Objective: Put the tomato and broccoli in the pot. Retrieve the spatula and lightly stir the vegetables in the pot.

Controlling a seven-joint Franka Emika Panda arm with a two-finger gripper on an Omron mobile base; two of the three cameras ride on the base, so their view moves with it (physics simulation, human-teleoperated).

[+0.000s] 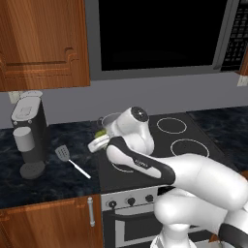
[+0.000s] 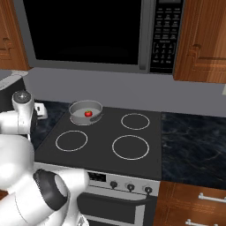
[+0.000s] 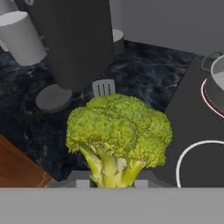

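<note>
Gripper (image 3: 109, 183) pinching broccoli (image 3: 118, 131) by its stem, above the surface (image 1: 48, 179).
Tomato (image 2: 88, 113) inside pot (image 2: 78, 118); spatula (image 1: 68, 160) lies at the pot's 8 o'clock.

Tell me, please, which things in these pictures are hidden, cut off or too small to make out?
- Gripper: in the hand view the broccoli covers the fingertips, so contact cannot be judged.
- Pot: in the left base view the arm hides most of it; in the hand view the right edge cuts it off.
- Spatula: in the hand view the broccoli hides its handle.
- Tomato: in the right base view, too small for detail.
</note>
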